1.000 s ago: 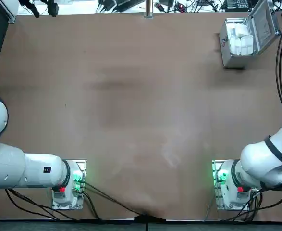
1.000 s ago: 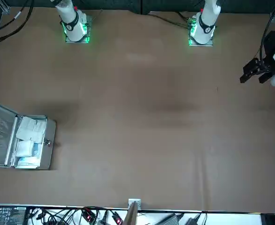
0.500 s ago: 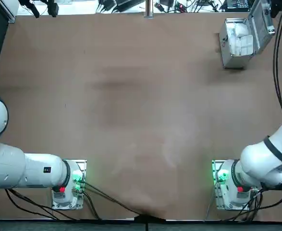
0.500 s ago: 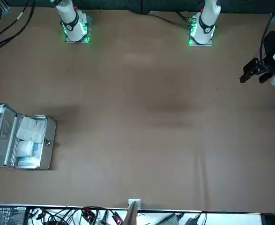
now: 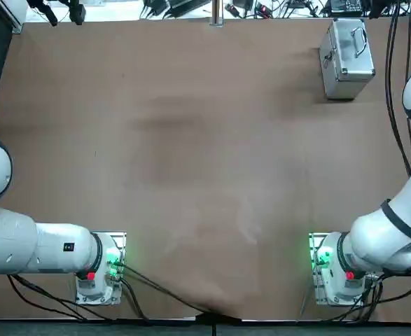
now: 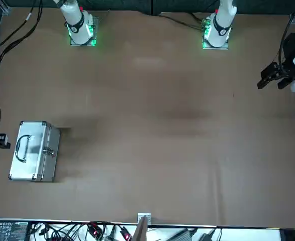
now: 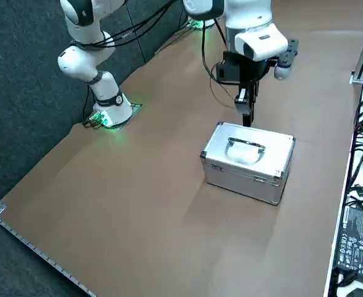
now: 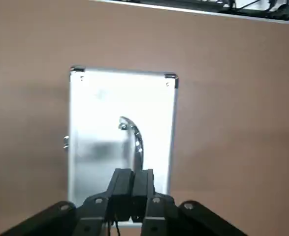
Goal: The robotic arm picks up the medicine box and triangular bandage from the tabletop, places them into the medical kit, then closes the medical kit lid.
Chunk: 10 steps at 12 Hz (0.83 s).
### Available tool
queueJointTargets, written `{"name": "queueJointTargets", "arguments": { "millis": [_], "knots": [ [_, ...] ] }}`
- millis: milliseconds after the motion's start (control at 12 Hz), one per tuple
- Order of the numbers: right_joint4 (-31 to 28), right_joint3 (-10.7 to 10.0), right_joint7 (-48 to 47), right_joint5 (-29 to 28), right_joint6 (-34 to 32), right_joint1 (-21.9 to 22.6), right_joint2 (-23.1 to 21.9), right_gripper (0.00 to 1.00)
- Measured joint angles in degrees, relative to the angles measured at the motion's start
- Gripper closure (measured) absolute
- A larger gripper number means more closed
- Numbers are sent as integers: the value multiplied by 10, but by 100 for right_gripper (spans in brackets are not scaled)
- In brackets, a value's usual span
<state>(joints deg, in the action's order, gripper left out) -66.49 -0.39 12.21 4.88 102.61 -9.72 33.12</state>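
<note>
Tangled cables (image 6: 69, 232) — and a black labelled box (image 7: 358, 242) — lie beyond the brown tabletop (image 6: 152, 140).

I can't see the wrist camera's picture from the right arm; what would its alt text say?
A silver aluminium medical kit sits on a brown tabletop, its lid closed and a curved metal handle on top. The right gripper, black with its two fingers together, hovers over the kit, overlapping part of it in this view.
</note>
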Motion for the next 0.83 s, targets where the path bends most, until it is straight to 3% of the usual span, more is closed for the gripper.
{"name": "queueJointTargets", "arguments": {
  "millis": [833],
  "knots": [
    [3, 1, -43, -2, -79, 46, -32, 98]
  ]
}}
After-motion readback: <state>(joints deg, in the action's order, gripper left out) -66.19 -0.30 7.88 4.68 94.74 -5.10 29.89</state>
